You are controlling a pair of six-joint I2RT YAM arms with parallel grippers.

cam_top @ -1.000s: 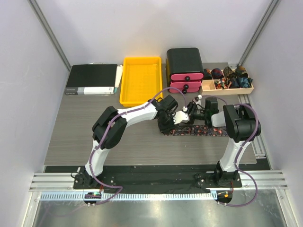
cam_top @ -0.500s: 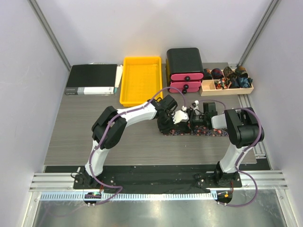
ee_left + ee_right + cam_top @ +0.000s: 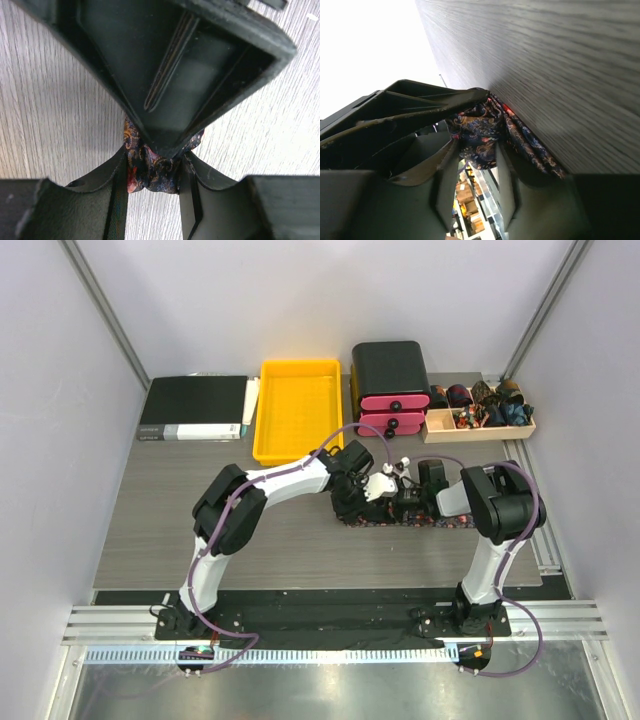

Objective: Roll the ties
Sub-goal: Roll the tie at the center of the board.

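A dark tie [image 3: 452, 522] with red and orange speckles lies as a strip on the grey table [image 3: 178, 534], right of centre. Its left end is bunched into a wad [image 3: 150, 175]. My left gripper [image 3: 386, 490] is shut on that wad [image 3: 152, 170]. My right gripper [image 3: 408, 498] meets it from the right and is closing on the bunched fabric [image 3: 476, 147], fingertip to fingertip with the left one. The tie's tail [image 3: 532, 147] trails away along the table. The right gripper's body [image 3: 170, 75] fills the upper part of the left wrist view.
At the back stand a yellow tray [image 3: 298, 410], a black binder [image 3: 192, 408], a black box with pink drawers [image 3: 390, 380] and a wooden box [image 3: 480, 430] holding several rolled ties. The table's right edge rail [image 3: 545, 530] is close to the right arm.
The right gripper has moved left and closed in on the left gripper over the tie's bunched end. The left arm has barely moved.
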